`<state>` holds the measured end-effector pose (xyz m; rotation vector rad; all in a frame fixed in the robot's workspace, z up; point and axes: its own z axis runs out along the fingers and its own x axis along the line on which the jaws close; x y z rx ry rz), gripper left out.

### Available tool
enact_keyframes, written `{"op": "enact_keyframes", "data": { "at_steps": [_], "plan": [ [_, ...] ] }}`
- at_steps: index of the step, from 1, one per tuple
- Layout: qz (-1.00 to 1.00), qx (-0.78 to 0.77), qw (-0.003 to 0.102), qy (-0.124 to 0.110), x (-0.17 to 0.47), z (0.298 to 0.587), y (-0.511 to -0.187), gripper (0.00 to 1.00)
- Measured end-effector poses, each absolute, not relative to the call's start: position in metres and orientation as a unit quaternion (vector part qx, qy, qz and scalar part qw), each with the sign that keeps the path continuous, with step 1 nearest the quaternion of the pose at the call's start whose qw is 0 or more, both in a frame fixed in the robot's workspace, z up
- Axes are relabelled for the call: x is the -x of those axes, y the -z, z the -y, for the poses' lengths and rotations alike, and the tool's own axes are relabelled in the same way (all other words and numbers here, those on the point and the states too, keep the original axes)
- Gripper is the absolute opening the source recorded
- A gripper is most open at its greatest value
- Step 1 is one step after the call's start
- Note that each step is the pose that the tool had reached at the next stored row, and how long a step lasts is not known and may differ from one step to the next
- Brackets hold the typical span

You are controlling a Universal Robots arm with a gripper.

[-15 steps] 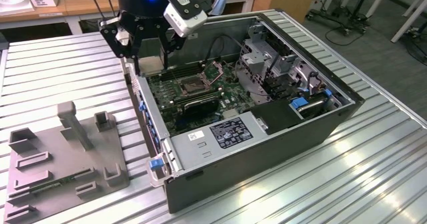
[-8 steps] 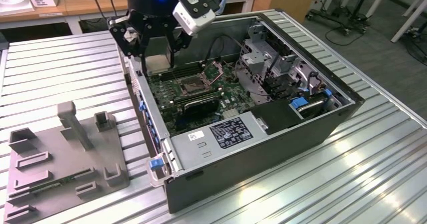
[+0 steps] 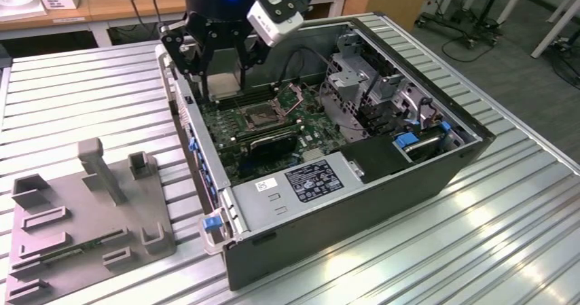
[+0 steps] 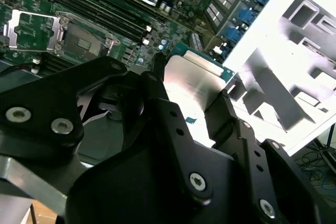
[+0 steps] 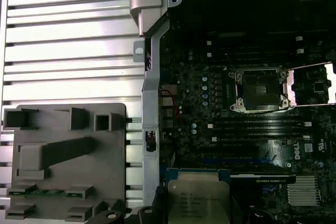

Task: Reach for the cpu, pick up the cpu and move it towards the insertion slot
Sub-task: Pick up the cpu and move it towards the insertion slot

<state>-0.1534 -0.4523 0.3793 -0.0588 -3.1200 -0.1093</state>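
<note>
My gripper [image 3: 222,81] hangs over the open computer case, shut on the cpu [image 3: 224,85], a pale silvery square chip held by its edges between the black fingers. Both wrist views show the cpu [image 4: 191,80] [image 5: 198,199] with its thin greenish rim, pinched in the gripper [image 4: 189,95] [image 5: 198,214]. The insertion slot [image 3: 261,118] is a dark square socket on the green motherboard, with its silvery bracket lid flipped open beside it. In the exterior view the cpu is above the board, up and toward the exterior view's left of the slot [image 4: 81,38] [image 5: 261,88].
A grey plastic fixture tray [image 3: 86,213] holding a green memory stick [image 3: 77,247] lies on the slatted metal table at the exterior view's left. The case wall [image 3: 195,138] stands between tray and motherboard. A metal drive cage [image 3: 363,81] and power supply [image 3: 308,183] crowd the case.
</note>
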Motion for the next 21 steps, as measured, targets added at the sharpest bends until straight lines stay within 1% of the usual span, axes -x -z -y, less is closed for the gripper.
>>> {"op": "enact_keyframes", "data": {
  "at_steps": [21],
  "plan": [
    [0.999,0.019,0.010,0.035,0.129,0.452,-0.379,0.55]
  ]
}}
